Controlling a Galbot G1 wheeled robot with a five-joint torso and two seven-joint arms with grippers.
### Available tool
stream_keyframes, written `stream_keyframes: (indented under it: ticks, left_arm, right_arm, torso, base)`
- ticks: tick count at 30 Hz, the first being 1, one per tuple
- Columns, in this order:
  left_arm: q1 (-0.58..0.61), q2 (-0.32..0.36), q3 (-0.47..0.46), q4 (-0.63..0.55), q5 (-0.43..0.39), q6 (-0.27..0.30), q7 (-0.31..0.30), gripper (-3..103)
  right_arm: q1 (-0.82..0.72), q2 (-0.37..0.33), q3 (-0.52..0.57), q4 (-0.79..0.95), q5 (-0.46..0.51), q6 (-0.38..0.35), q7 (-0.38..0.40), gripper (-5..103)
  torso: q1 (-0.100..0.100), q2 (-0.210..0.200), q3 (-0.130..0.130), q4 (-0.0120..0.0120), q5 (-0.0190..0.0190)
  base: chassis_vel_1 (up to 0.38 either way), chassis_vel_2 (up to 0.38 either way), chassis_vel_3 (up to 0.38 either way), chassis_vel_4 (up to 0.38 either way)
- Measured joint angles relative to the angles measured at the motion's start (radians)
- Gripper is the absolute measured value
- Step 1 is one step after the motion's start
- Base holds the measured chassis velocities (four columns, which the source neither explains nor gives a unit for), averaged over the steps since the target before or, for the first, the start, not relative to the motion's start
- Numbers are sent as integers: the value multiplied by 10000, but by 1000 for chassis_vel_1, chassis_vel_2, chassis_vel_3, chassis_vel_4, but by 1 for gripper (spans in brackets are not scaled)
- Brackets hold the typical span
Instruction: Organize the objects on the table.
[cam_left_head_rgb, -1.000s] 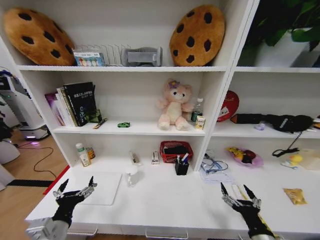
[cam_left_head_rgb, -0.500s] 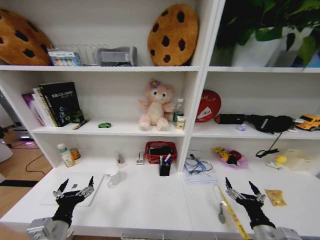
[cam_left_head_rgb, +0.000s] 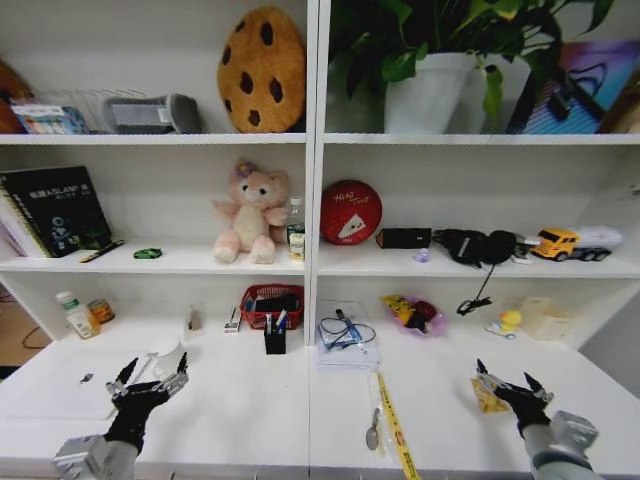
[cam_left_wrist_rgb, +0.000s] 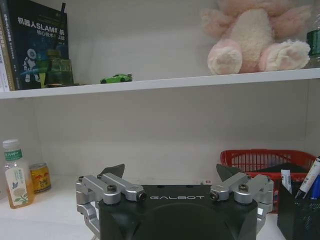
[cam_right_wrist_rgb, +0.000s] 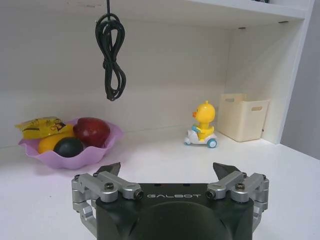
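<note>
White table (cam_left_head_rgb: 250, 420) joined to tall white shelving, seen from the head camera. Nearest: left gripper (cam_left_head_rgb: 150, 382) high over the table's left part, jaws spread wide and holding nothing; right gripper (cam_left_head_rgb: 506, 386) low over the right part, jaws likewise spread and empty, just beside a yellow snack packet (cam_left_head_rgb: 486, 400). Between the two grippers, on the table: yellow tape measure (cam_left_head_rgb: 395, 430) stretched out, with a small metal tool (cam_left_head_rgb: 373, 432) alongside. Farther back: black pen cup (cam_left_head_rgb: 275, 338) with blue and black pens, red basket (cam_left_head_rgb: 270, 303) behind it, papers (cam_left_head_rgb: 345, 345) with a cable on top, purple dish (cam_left_head_rgb: 415, 315) of fruit, yellow duck toy (cam_left_head_rgb: 503, 322), cream box (cam_left_head_rgb: 547, 318). At far left against the back wall: clear white-capped bottle (cam_left_head_rgb: 72, 313) upright next to a small can (cam_left_head_rgb: 100, 310). On the shelf above: tiny green toy car (cam_left_head_rgb: 148, 253), black book (cam_left_head_rgb: 55, 210), pink plush bear (cam_left_head_rgb: 248, 212), red disc (cam_left_head_rgb: 350, 212), yellow toy truck (cam_left_head_rgb: 570, 243).
</note>
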Motion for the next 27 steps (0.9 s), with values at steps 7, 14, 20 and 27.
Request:
stream_keyframes:
  ticks: [7, 14, 20, 27]
  left_arm:
    - [0, 1, -6, 0, 1, 0, -8, 100]
    - [1, 1, -4, 0, 1, 0, -6, 100]
    - [1, 1, -3, 0, 1, 0, -6, 100]
    - [0, 0, -3, 0, 0, 0, -5, 100]
  right_arm:
    - [59, -61, -311, -912, 302, -208, -1, 100]
    - [276, -112, -543, -1332, 332, -204, 10, 103]
    - [430, -124, -690, -1439, 241, -91, -42, 85]
    - [521, -102, -811, -1575, 95, -3, -151, 57]
  torso:
    - [-1, 1, -1, 9, 1]
    - [-1, 1, -1, 9, 2]
    - [0, 1, -1, 9, 0]
    - [-1, 1, -1, 9, 1]
  base:
    - [50, 62, -24, -28]
    - [0, 0, 0, 0]
    - [0, 0, 0, 0]
    - [0, 0, 0, 0]
